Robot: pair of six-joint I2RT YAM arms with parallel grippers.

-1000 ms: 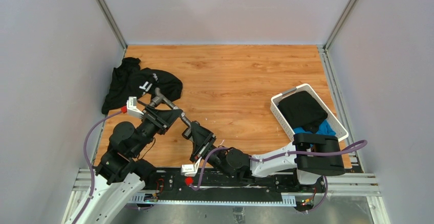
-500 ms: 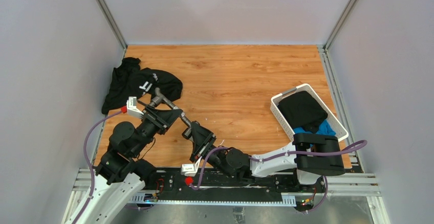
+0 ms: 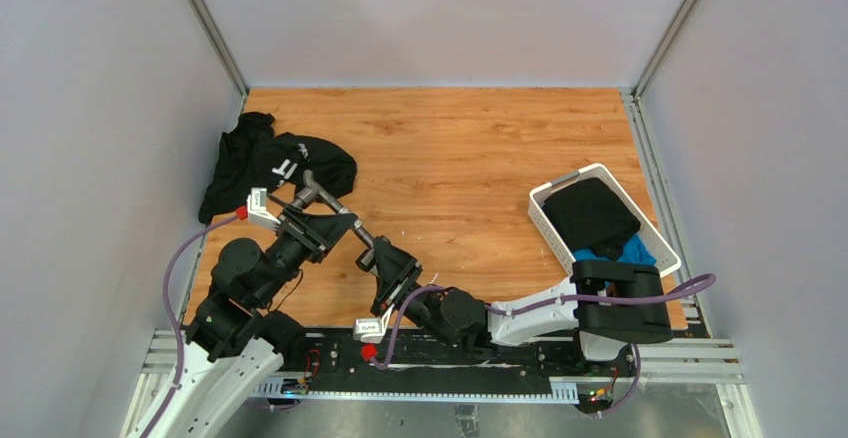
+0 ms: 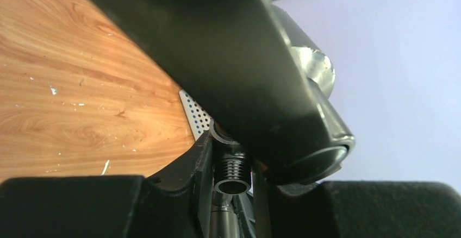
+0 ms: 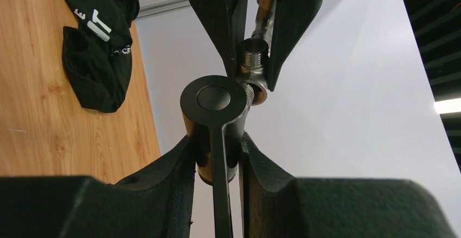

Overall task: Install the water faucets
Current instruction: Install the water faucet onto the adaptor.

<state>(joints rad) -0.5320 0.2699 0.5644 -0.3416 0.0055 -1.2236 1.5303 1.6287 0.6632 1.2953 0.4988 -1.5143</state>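
Both arms are bent low and turned inward; the left pincer (image 3: 342, 223) and right pincer (image 3: 381, 254) are held nearly tip to tip, jaws clamped.

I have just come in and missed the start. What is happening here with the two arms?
Both arms hold faucet parts above the table. The right gripper is shut on a black faucet body with a thin lever; the left gripper is shut on a threaded metal fitting. The parts sit close together; whether they are joined I cannot tell.

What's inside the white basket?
A black garment fills the white basket, with blue fabric at its near end. Anything beneath them is covered.
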